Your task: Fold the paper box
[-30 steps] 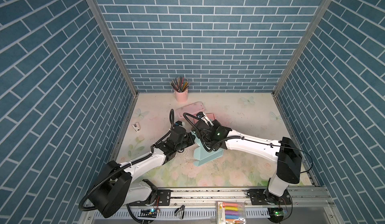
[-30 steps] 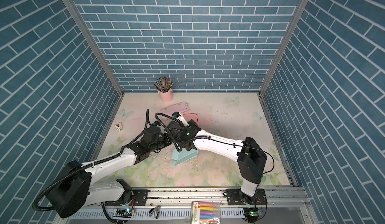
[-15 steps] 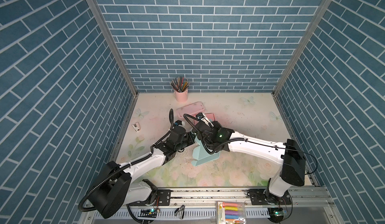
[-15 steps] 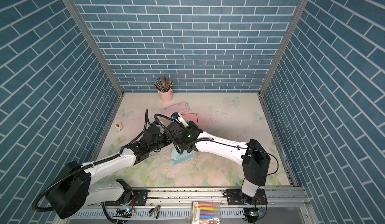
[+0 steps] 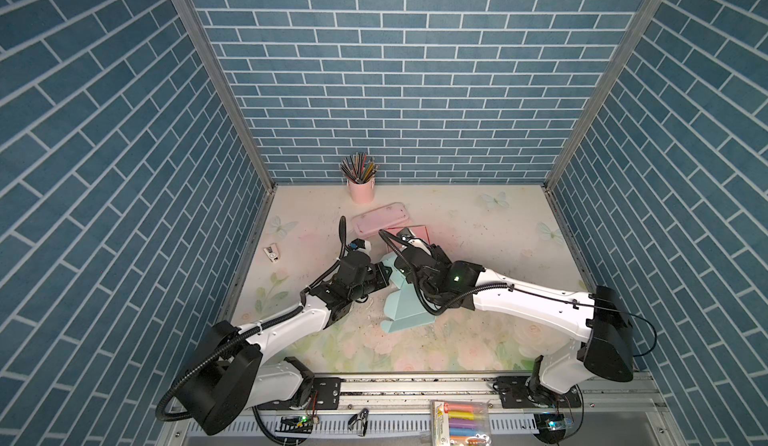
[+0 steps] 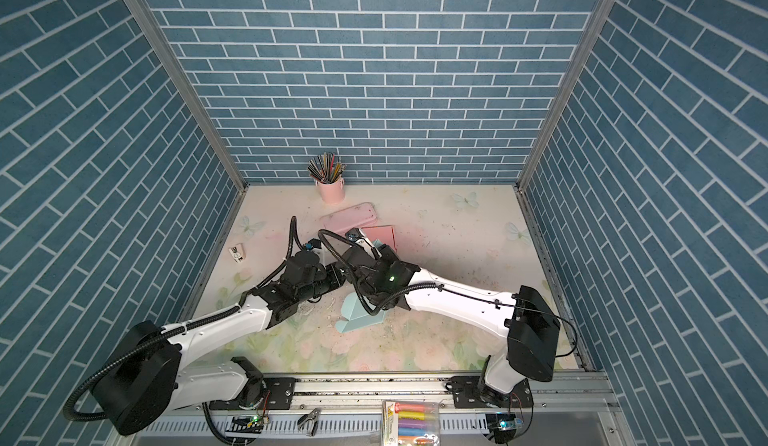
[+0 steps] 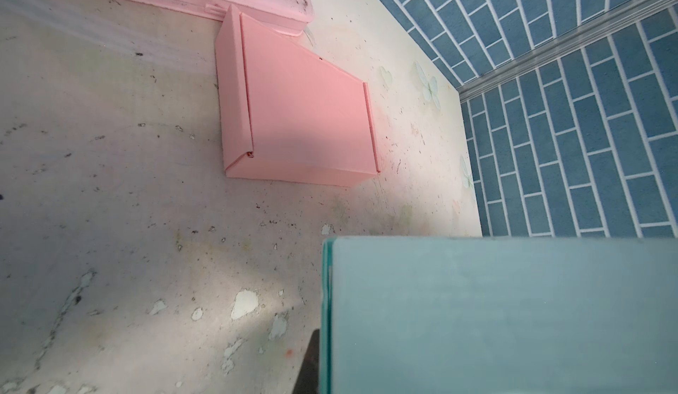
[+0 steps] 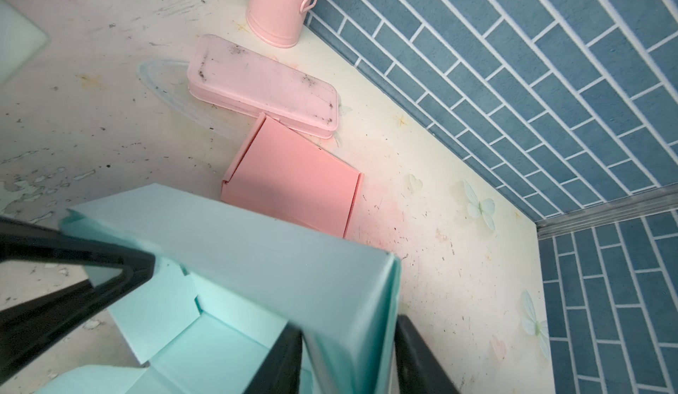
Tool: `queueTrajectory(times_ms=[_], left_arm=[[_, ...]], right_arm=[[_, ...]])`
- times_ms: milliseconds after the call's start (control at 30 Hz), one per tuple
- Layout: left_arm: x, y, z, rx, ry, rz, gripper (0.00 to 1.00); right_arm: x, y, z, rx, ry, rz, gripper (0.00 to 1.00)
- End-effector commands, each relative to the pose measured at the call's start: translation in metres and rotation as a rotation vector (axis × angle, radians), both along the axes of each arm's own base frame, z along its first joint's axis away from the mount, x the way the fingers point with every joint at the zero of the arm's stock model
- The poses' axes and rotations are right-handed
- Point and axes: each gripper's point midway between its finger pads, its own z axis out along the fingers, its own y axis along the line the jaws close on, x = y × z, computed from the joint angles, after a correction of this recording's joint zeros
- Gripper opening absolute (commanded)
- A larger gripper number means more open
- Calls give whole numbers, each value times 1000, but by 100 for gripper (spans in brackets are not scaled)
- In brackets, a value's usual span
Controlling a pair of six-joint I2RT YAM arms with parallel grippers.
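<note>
Teal paper box [image 5: 409,307] sits mid surface [image 5: 478,232], half formed, one wall raised. Your left fingers [image 7: 312,366] pinch a side panel, narrow. Your right fingers [image 8: 282,363] stand parted astride the doubled wall. Step in hand: tucking that wall. Next, probably: press it home and keep the corner square.

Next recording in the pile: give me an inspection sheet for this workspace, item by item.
Surface: floral table mat, scuffed, speckled with pale flakes.
Job's things: teal paper box, partly folded, walls raised, mid-table.
Clutter: closed pink paper box against the pink pencil case; pink bucket of pencils by the back wall; small white object, unidentifiable; clip and pack of coloured sticks on the front rail.
Grippers: left gripper shut, apparently pinching a teal panel; right gripper open, fingers astride a box wall.
Cables: black conduit loops arch above both wrists; no snag seen.
Surroundings: blue brick-pattern walls on three sides.
</note>
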Motion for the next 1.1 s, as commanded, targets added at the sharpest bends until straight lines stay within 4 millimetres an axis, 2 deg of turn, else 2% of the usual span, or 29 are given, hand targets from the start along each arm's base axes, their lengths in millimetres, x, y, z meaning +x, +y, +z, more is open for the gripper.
queueTrajectory(times_ms=[0, 133, 267, 400, 500, 633, 800, 1067], left_arm=[[6, -4, 17, -28, -53, 4, 5], [6, -3, 18, -29, -56, 4, 5], [5, -2, 19, -34, -60, 8, 5], [4, -1, 17, -36, -60, 10, 5], [4, -2, 19, -38, -64, 5, 5], [4, -1, 19, -40, -70, 5, 5], [5, -1, 19, -39, -68, -4, 5], [5, -1, 19, -41, -73, -5, 5]], right_arm=[[-14, 12, 9, 119, 40, 74, 43], [-27, 15, 9, 208, 107, 145, 45], [-31, 6, 9, 252, 151, 146, 44], [-38, 14, 14, 368, 238, 232, 44], [-38, 12, 18, 399, 251, 220, 44], [-35, 5, 20, 393, 240, 184, 45], [-28, -3, 9, 339, 246, 138, 44], [-8, -12, 5, 258, 184, 32, 37]])
